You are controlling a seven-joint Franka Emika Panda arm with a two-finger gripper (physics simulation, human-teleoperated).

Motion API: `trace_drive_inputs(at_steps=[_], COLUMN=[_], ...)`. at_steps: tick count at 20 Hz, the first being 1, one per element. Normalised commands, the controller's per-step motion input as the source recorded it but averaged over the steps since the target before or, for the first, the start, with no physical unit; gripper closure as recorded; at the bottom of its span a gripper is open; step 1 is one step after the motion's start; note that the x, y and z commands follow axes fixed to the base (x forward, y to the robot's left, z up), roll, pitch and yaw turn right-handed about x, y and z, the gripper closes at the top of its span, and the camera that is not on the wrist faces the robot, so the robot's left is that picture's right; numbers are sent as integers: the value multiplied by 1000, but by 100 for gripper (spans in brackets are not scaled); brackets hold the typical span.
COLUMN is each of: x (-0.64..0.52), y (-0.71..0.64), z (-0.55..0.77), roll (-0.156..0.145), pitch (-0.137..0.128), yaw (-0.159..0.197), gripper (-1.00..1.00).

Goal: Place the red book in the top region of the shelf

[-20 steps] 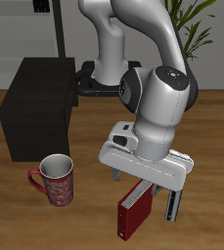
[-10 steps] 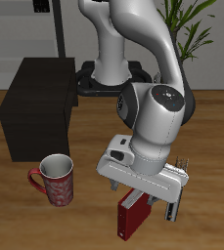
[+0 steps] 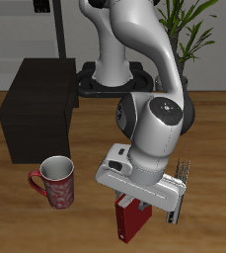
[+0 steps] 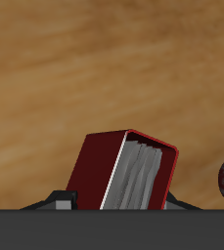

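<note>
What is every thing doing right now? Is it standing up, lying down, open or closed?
red book: standing upright on the table, under the gripper.
gripper: low over the book; open or shut, cannot tell.
mug: upright, on the table.
shelf: top bare.

Arm low, fingers (image 3: 148,208) spread, pointing down

My arm's white casing (image 3: 154,119) looks like smooth glossy plastic with dark joints. The thick dark-red hardcover book (image 4: 99,168) has a smooth, slightly shiny cover and pale, streaky paper pages. The warm brown wooden table (image 3: 213,148) shows matt grain. The large boxy dark wooden shelf (image 3: 37,104) looks matt; the red patterned mug (image 3: 55,182) looks glazed.
</note>
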Motion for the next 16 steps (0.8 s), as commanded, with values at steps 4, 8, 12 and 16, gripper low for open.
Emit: trace_drive_inputs(at_steps=[4, 8, 12, 16], x=[-79, -176, -254, -304], y=[-14, -70, -31, -64], z=[-8, 142, 360, 467], roll=[9, -14, -15, -31], pitch=[3, -17, -75, -63], yaw=[-9, 15, 88, 59], gripper=[100, 100, 100, 100])
